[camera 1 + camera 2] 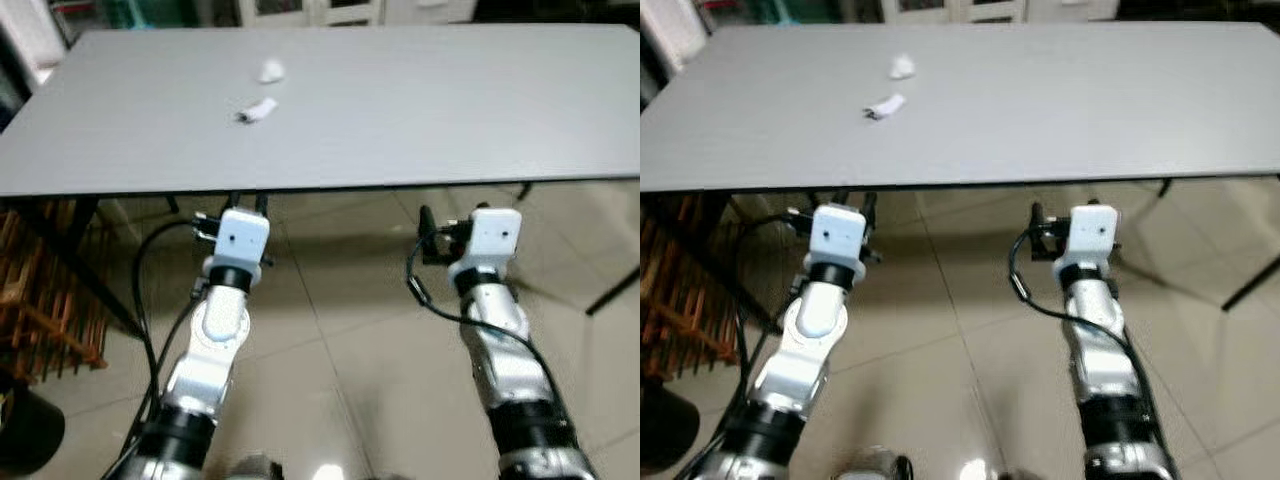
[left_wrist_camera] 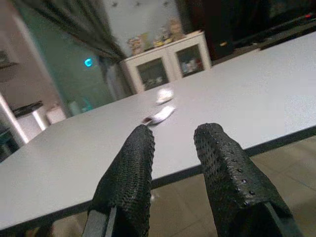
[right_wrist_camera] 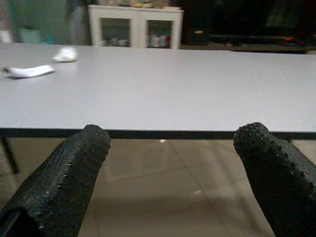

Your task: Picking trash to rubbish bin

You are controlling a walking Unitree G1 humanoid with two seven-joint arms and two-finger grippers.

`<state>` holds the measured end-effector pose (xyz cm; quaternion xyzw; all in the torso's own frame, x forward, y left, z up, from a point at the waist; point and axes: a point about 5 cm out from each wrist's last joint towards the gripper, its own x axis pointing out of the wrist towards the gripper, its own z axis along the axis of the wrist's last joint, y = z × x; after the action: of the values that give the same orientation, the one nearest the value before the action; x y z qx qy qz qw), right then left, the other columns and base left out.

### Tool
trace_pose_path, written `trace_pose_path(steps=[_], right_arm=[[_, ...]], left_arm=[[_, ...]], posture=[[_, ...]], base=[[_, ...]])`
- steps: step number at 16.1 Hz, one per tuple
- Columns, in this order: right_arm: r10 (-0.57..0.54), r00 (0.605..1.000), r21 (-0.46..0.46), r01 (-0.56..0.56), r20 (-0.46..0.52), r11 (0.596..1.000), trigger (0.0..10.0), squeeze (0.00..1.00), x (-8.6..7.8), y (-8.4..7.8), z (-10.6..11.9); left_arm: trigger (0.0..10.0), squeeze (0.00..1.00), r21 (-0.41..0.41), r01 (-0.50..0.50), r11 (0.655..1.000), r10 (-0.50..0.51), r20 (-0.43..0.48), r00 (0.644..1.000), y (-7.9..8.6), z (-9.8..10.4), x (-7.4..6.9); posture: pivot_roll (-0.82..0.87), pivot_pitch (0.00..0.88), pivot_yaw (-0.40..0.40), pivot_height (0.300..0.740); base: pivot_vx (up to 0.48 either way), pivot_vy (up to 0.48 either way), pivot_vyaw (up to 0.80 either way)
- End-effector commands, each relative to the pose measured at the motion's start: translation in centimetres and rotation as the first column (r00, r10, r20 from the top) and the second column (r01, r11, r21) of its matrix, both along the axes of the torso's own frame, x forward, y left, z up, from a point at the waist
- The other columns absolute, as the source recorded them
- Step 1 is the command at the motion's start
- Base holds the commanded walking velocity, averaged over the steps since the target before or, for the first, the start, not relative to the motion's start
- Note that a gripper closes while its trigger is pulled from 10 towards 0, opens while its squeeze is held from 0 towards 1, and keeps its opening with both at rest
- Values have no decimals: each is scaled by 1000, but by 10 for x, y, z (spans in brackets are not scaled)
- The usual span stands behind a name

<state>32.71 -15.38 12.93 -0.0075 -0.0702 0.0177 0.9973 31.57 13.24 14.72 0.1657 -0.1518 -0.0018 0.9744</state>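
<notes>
Lying on table: crumpled white scrap [image 1: 270, 71], toward far left part of grey table [image 1: 420, 110]; nothing touching it.
Second piece: flat white wrapper [image 1: 258, 111], just nearer than scrap, slightly apart from it.
Left gripper [image 2: 173, 163]: released, small gap between fingers, above table height just short of near edge, aimed toward both pieces.
Right gripper [image 3: 168, 168]: released, fingers spread wide, also above table height short of near edge, off to right of trash.
Bin: dark round object [image 1: 25, 430] on floor at far left, possibly rubbish bin, cannot tell.
Step judged: reach not yet begun.
Doing it well: move left gripper forward over edge first, widen gap, take nearer wrapper, pinch low since flat.
</notes>
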Motion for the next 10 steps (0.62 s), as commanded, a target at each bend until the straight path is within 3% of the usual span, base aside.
trace_pose_path(steps=[1, 2, 10], right_arm=[[21, 1000, -10, -21, 2, 1000, 10000, 0, 0, 4, 1], [21, 1000, -11, -21, 2, 1000, 10000, 0, 0, 4, 1], [15, 1000, 9, -15, -3, 1000, 10000, 0, 1, 1, 1]], left_arm=[[10000, 0, 0, -19, 1000, 19, -2, 1000, 5, 0, 0], [10000, 0, 0, -19, 1000, 19, -2, 1000, 5, 0, 0], [10000, 0, -1, -23, 1000, 23, -1, 1000, 4, 1, 1]], posture=[[13, 149, -3, 740], [13, 150, -3, 740], [14, 157, -7, 740]], base=[[334, 0, 800], [334, 0, 800], [333, 0, 0]])
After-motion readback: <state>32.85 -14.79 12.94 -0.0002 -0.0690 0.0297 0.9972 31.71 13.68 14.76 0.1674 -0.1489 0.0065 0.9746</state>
